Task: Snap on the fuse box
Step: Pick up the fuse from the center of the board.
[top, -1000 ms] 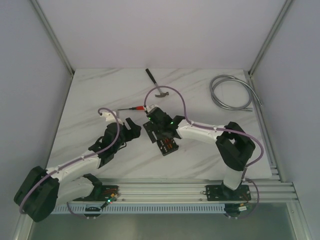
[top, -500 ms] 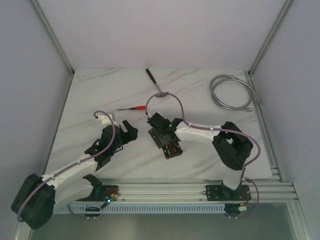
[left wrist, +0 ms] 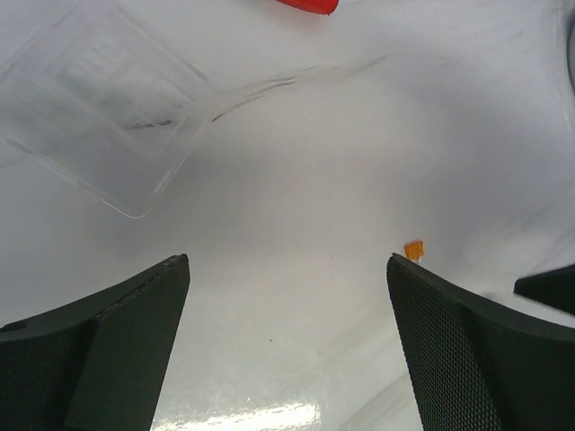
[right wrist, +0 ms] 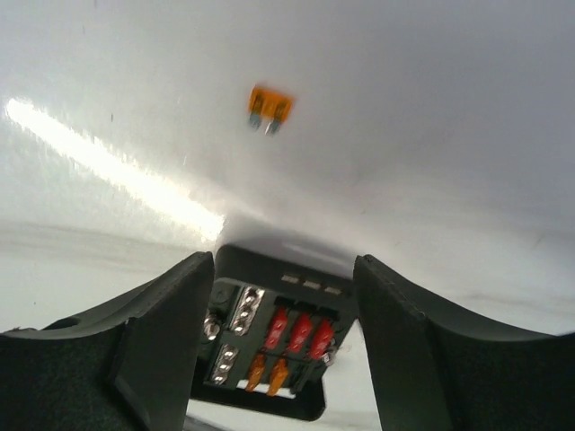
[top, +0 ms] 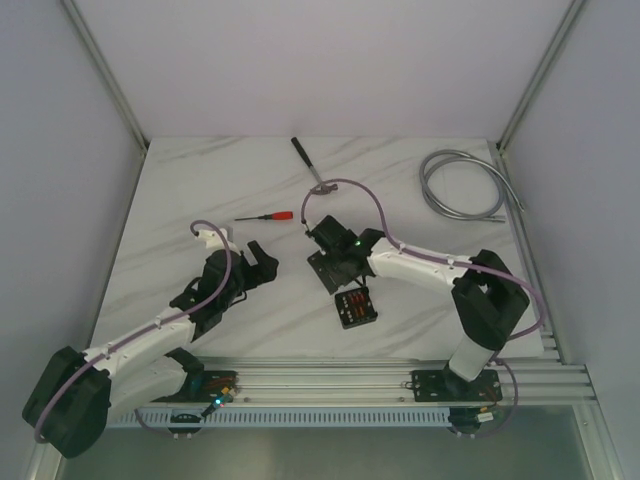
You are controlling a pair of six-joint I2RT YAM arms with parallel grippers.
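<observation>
Right gripper (right wrist: pixel 280 262) hangs wide open with nothing in it. The small black square plastic fuse box (top: pixel 357 305) sits on the white marbled table (top: pixel 200 180) just near and right of it, open side up, red and orange fuses showing. From the right wrist the box lies low between the fingers, fuse rows running across the gap. It's close to square, so there's no long axis worth calling. The right arm is clearly the nearer one. Left gripper (left wrist: pixel 287 269), also spread wide and empty, faces a clear plastic cover (left wrist: pixel 99 126) lying beyond its fingers, likely the piece to snap on. That cover barely reads from above and is cut off by the wrist frame. The box's sides show between the right fingers.
</observation>
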